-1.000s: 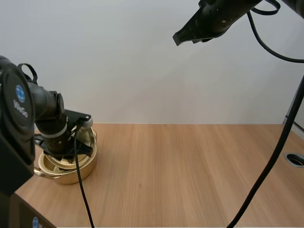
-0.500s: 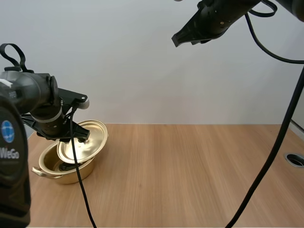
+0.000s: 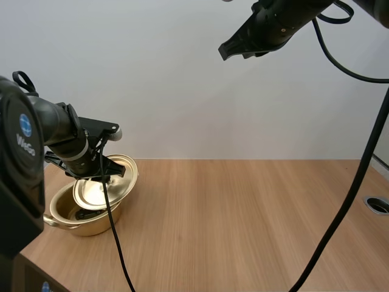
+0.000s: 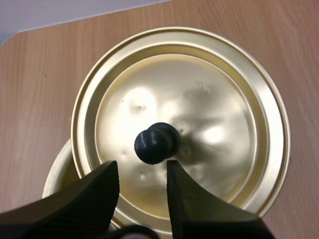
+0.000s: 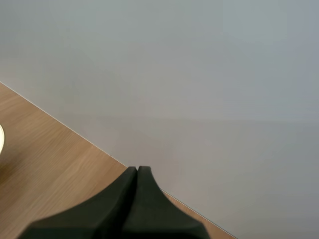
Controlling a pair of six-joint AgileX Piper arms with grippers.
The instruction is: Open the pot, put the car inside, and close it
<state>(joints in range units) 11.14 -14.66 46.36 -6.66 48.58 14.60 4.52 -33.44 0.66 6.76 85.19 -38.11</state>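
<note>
Gold lid (image 4: 209,94) is sitting askew on pot (image 3: 91,226), knob (image 4: 156,143) just beyond empty, gaping left gripper (image 4: 142,170); right gripper (image 3: 226,52) hanging closed, frame top.

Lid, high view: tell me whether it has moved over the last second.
Yes. Against the pot, the lid has risen and shifted right, and now tilts over the pot's right rim.
</note>
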